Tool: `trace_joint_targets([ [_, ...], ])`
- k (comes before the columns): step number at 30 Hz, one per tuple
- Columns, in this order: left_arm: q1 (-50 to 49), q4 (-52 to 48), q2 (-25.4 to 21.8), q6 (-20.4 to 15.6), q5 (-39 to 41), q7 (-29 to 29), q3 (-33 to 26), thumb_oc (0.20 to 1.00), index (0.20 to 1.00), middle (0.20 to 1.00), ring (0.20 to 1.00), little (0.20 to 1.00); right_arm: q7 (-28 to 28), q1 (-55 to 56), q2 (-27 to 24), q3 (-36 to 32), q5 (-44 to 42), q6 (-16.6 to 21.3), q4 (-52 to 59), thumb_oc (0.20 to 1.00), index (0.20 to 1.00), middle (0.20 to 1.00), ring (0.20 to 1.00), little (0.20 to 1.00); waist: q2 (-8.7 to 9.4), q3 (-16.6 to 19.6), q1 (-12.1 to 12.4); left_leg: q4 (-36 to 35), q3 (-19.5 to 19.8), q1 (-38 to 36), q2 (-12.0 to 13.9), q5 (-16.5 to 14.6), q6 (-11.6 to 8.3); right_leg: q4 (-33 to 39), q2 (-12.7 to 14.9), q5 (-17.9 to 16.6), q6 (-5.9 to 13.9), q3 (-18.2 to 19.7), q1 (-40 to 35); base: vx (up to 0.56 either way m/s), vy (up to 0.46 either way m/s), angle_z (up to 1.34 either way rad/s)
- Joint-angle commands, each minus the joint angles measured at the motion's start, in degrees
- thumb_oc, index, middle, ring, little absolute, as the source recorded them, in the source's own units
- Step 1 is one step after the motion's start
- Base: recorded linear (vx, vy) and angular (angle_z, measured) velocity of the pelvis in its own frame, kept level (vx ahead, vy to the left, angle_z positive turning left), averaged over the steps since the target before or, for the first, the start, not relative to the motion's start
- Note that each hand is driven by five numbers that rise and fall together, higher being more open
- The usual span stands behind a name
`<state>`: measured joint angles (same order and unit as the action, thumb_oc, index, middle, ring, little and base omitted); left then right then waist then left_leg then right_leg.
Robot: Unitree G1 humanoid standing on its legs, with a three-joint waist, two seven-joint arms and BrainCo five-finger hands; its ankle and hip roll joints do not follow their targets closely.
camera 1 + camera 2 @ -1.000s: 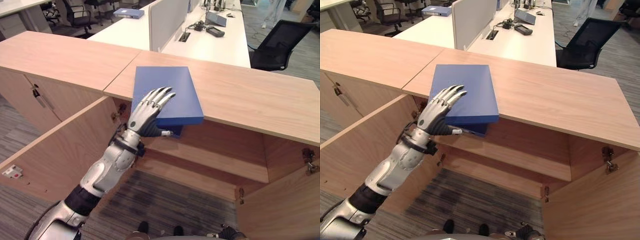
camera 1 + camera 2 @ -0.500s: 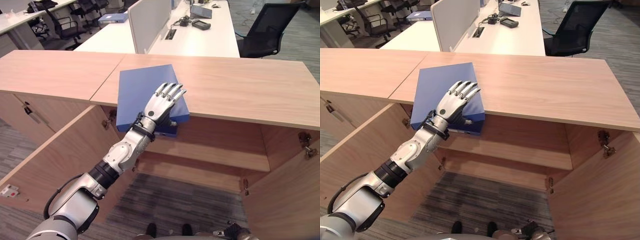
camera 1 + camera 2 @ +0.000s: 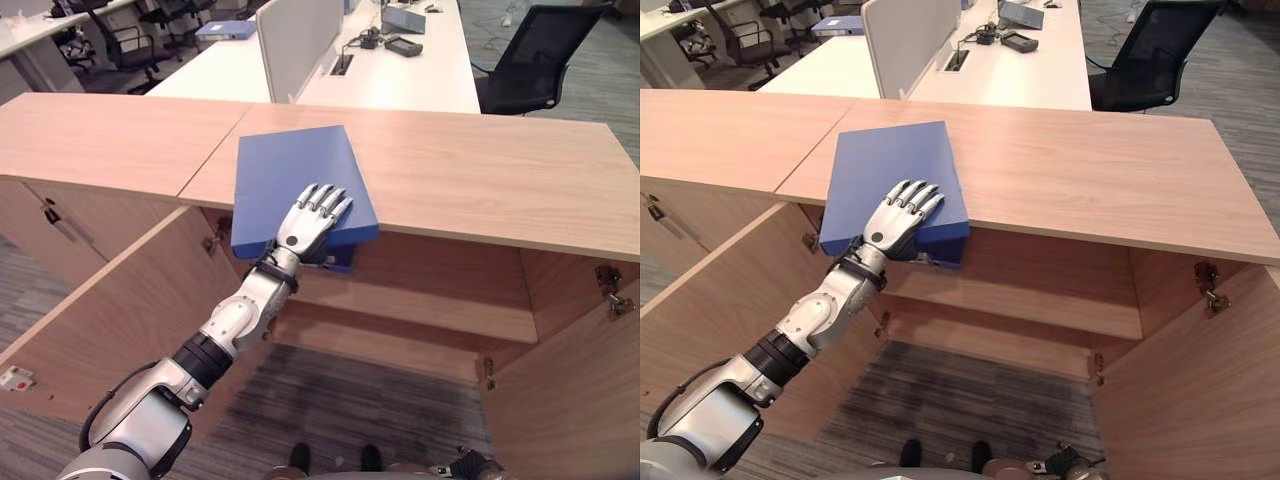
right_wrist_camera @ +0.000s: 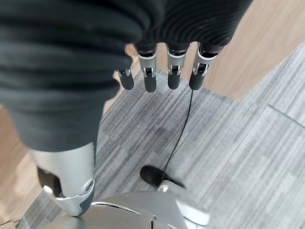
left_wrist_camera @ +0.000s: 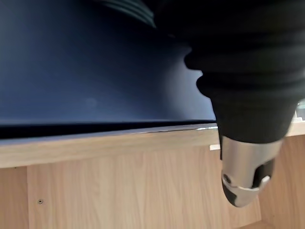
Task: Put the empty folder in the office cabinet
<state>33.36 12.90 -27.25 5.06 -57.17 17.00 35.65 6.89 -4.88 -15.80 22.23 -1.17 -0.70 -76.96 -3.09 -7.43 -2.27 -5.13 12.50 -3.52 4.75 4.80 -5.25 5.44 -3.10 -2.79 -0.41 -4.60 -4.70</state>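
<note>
left hand (image 3: 312,215) lies flat on the blue folder (image 3: 290,175), fingers straight and spread over the near part of the cover, thumb (image 5: 243,176) down below the edge; it presses rather than grips, with nothing curled round the folder that i can see. the folder rests on top of the wooden cabinet (image 3: 480,170), its near edge hanging out past the cabinet's front lip, above the open compartment and the shelf (image 3: 420,320) inside. both doors stand open, one (image 3: 110,310) to the left and one (image 3: 570,400) to the right.

the folder looks like a stiff box binder, light if empty, with a smooth cover that will probably slide under a flat palm. the overhanging edge seems the best place to take it, fingers on top and thumb beneath, pinching the thick spine side so it does not tip.

right hand (image 4: 162,71) hangs relaxed and holds nothing, over the grey carpet (image 4: 238,143).
</note>
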Motion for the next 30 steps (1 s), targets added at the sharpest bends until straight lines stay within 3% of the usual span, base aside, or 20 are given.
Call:
trace_joint_targets([
  [1,2.97,2.77,-0.40,2.44,-2.35,1.15,-4.51,1.000,1.000,1.000,1.000,1.000,0.40,-0.20,0.98,1.01,-0.49,-0.06,0.32,1.000,1.000,1.000,1.000,1.000,4.74,0.28,1.25,1.24,-0.27,-0.31,0.36,-3.26,-0.66,-0.44,-0.01,5.87,1.71,0.12,-2.96,0.00,0.000,-0.04],
  [17,4.57,13.00,-0.40,7.59,-3.80,0.87,-5.94,1.000,1.000,1.000,1.000,1.000,-0.33,0.63,0.64,1.42,0.40,-0.27,1.07,1.000,1.000,1.000,1.000,1.000,4.59,0.56,0.65,1.48,-1.36,-0.49,0.55,-3.31,-0.65,-0.44,0.10,5.96,1.63,0.59,-3.21,0.00,0.000,-0.03],
  [18,4.26,13.71,-0.47,7.95,-4.20,0.65,-6.03,0.586,0.586,0.586,0.586,0.586,-0.35,0.74,0.66,1.58,0.61,-0.27,1.19,1.000,1.000,1.000,1.000,1.000,4.58,0.59,0.60,1.50,-1.52,-0.56,0.60,-3.35,-0.64,-0.44,0.13,5.98,1.63,0.60,-3.23,0.00,0.000,0.00],
  [19,4.18,14.42,-0.47,8.15,-4.48,0.66,-5.87,0.231,0.231,0.231,0.231,0.231,-0.36,0.68,0.70,1.74,0.77,-0.20,1.22,1.000,1.000,1.000,1.000,1.000,4.58,0.61,0.60,1.58,-1.62,-0.53,0.55,-3.40,-0.62,-0.44,0.12,5.99,1.66,0.65,-3.23,0.00,0.000,0.00],
  [20,4.13,15.34,-0.40,8.45,-4.71,0.57,-5.75,0.200,0.200,0.200,0.200,0.200,-0.41,0.75,0.70,1.83,0.87,-0.16,1.29,1.000,1.000,1.000,1.000,1.000,4.54,0.59,0.54,1.63,-1.70,-0.54,0.55,-3.41,-0.60,-0.44,0.12,6.00,1.65,0.67,-3.25,0.00,0.000,0.00],
  [24,4.81,28.06,2.43,9.68,-4.50,0.46,-2.16,0.200,0.200,0.200,0.200,0.200,-0.35,0.47,0.28,2.76,1.49,0.30,1.57,1.000,1.000,1.000,1.000,1.000,4.25,0.59,0.05,2.28,-2.75,-0.77,0.53,-3.66,-0.23,-0.44,0.31,6.09,1.63,0.89,-3.52,0.00,0.010,-0.07],
  [30,4.81,35.57,3.76,9.44,-3.12,0.77,-0.28,0.200,0.200,0.200,0.200,0.200,-0.08,0.98,0.24,3.31,1.85,0.90,1.11,1.000,1.000,1.000,1.000,1.000,4.01,0.72,-0.29,2.71,-3.55,-1.23,0.48,-4.07,-0.01,-0.44,0.52,6.33,1.70,1.17,-4.02,0.01,0.008,-0.08],
])
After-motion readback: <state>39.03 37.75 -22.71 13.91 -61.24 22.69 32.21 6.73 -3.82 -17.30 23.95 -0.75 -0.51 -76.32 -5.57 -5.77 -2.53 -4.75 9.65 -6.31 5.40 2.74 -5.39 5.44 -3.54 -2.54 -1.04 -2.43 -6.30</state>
